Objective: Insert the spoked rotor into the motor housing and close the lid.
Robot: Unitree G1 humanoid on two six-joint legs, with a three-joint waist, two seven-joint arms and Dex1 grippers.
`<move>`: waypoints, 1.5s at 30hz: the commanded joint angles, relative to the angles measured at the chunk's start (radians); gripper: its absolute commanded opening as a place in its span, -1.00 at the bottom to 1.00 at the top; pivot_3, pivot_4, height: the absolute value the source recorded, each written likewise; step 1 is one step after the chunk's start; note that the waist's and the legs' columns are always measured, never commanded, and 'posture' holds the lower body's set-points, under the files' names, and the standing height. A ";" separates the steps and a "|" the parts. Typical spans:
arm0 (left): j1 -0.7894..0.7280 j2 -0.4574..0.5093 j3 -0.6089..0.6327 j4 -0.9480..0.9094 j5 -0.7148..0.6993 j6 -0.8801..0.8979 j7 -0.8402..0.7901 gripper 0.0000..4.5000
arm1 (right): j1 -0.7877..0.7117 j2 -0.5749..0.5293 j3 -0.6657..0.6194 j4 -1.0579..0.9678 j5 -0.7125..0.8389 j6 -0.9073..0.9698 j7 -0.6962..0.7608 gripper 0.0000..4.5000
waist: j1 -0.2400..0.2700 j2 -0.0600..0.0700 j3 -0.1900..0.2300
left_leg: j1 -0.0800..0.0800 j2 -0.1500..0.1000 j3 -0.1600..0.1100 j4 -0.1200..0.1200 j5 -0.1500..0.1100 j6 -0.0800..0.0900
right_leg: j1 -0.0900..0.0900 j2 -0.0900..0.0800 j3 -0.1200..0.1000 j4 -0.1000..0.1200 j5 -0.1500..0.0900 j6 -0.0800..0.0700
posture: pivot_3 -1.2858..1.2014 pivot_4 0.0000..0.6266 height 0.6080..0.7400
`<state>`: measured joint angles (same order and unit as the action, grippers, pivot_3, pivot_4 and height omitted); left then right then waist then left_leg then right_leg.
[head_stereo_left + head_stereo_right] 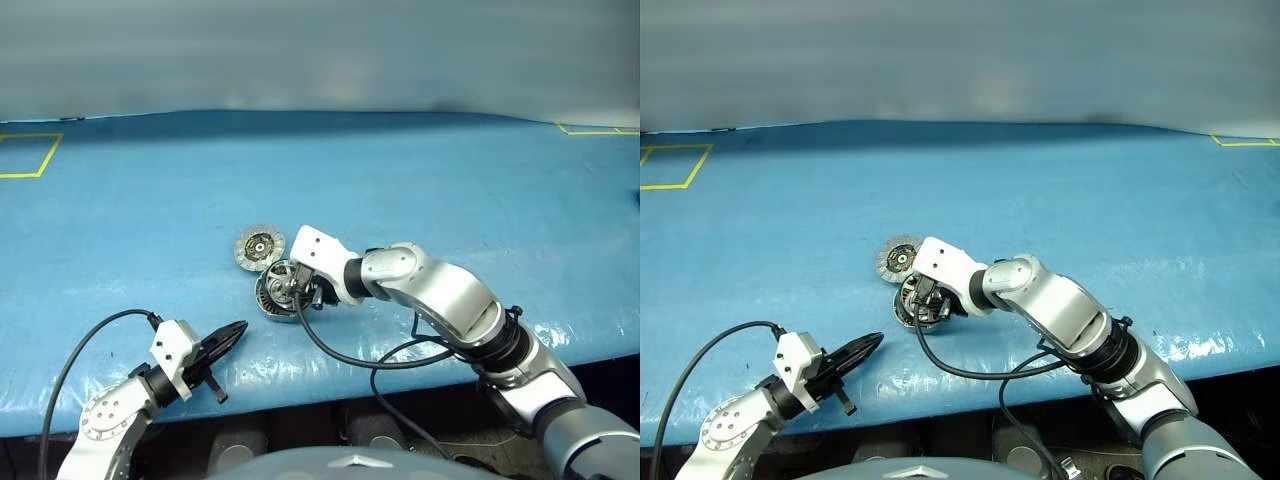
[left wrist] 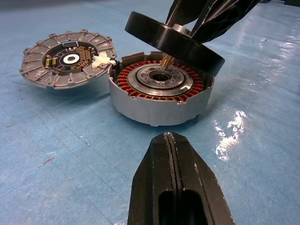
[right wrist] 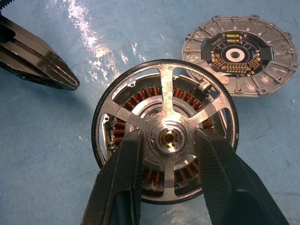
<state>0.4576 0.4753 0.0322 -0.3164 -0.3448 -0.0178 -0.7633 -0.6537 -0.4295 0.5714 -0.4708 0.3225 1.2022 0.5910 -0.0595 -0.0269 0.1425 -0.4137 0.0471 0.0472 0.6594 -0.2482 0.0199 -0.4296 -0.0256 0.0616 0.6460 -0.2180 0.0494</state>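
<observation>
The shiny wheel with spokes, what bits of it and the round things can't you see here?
- Spoked rotor: hub sides hidden by the right gripper fingers.
- Motor housing: far rim hidden behind the tilted rotor, left wrist view.
- Lid: its underside faces the table.

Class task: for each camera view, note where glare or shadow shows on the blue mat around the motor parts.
Left wrist view: white glare streaks the blue mat beside the motor housing, which throws a soft shadow forward. Right wrist view: bright reflections lie on the mat beyond the spoked rotor; the lid is evenly lit. Head views: a glossy sheen runs along the mat's near edge.
</observation>
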 commanded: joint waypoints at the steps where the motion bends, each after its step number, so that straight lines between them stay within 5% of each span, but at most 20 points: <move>1: -0.001 0.006 0.017 -0.042 -0.015 0.000 0.001 -1.00 | 0.002 0.006 0.015 -0.016 -0.001 -0.014 0.001 -0.40 | 0.000 0.000 0.000 | 0.000 0.000 0.000 0.000 0.000 0.000 | 0.000 0.000 0.000 0.000 0.000 0.000 | 0.03 -0.52 1.00; 5: -0.004 0.005 0.017 -0.041 -0.015 -0.001 0.001 -1.00 | 0.005 0.012 0.024 0.002 -0.009 -0.026 -0.002 -0.40 | 0.000 0.000 0.000 | 0.000 0.000 0.000 0.000 0.000 0.000 | 0.000 0.000 0.000 0.000 0.000 0.000 | 0.03 -0.52 1.00; 12: -0.002 0.005 0.020 -0.040 -0.015 -0.002 0.004 -1.00 | -0.008 0.047 -0.018 0.007 -0.010 -0.013 -0.031 0.63 | 0.000 0.000 0.000 | 0.000 0.000 0.000 0.000 0.000 0.000 | 0.000 0.000 0.000 0.000 0.000 0.000 | 0.03 -0.52 1.00; 19: 0.000 0.007 0.027 -0.043 -0.025 0.000 0.001 -1.00 | 0.002 0.088 -0.134 -0.029 0.004 0.015 -0.086 0.63 | 0.000 0.000 0.000 | 0.000 0.000 0.000 0.000 0.000 0.000 | 0.000 0.000 0.000 0.000 0.000 0.000 | 0.03 -0.52 1.00; 23: -0.005 -0.001 0.044 -0.047 -0.036 0.004 0.015 -1.00 | 0.050 0.151 -0.190 -0.034 0.012 0.015 -0.140 0.23 | 0.000 0.000 0.000 | 0.000 0.000 0.000 0.000 0.000 0.000 | 0.000 0.001 0.000 0.000 0.000 0.000 | 0.03 -0.52 1.00; 31: -0.125 -0.027 0.137 -0.087 -0.080 0.179 0.195 -1.00 | 0.276 0.269 -0.260 -0.111 0.022 -0.100 -0.234 -0.98 | 0.010 0.000 0.000 | -0.001 -0.001 0.000 0.001 0.000 0.000 | 0.000 0.000 -0.001 0.000 0.000 0.002 | 0.03 -0.52 1.00; 40: -0.402 0.006 0.206 0.071 -0.354 0.510 0.156 -1.00 | 0.575 0.255 -0.251 -0.160 0.020 -0.321 -0.232 -1.00 | 0.019 -0.001 0.000 | 0.001 -0.002 -0.001 0.003 0.000 0.000 | 0.002 0.002 -0.001 0.001 -0.002 0.006 | 0.03 -0.52 1.00; 45: -0.574 0.008 0.223 0.242 -0.392 0.589 0.137 -1.00 | 0.638 0.273 -0.238 -0.177 0.030 -0.360 -0.251 -1.00 | 0.020 -0.001 -0.001 | 0.001 -0.001 0.000 0.004 0.001 -0.001 | 0.002 0.004 -0.001 0.002 -0.002 0.006 | 0.03 -0.52 1.00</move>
<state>-0.0853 0.4751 0.2272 -0.0982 -0.7138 0.5492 -0.6173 -0.0175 -0.1638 0.3294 -0.6036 0.3391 0.8761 0.3423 -0.0394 -0.0283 0.1420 -0.4126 0.0460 0.0470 0.6631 -0.2472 0.0185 -0.4275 -0.0215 0.0612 0.6483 -0.2197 0.0559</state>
